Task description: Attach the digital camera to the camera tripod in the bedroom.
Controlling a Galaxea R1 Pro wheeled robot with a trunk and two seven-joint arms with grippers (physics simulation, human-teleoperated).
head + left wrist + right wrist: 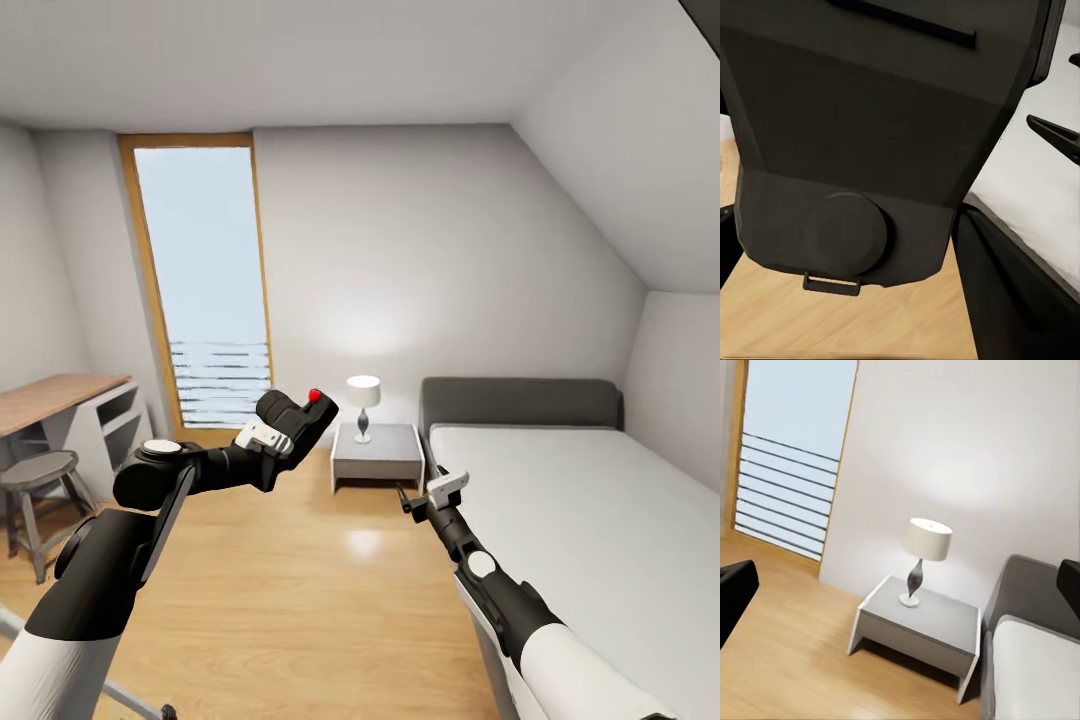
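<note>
While the tripod is only partly seen | left gripper (pixel 292 425) clamped on digital camera (pixel 300 412), held over wood floor (pixel 300 580) left of nightstand (pixel 377 455) | right gripper (pixel 425 497) empty, jaws apart by bed (pixel 600 520) | keep grip level, turn base slowly to face tripod

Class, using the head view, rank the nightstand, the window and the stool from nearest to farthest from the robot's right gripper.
1. Nightstand, just ahead-left of the right gripper, beside the bed.
2. Window, on the far wall.
3. Stool, at the room's left by the desk.
</note>
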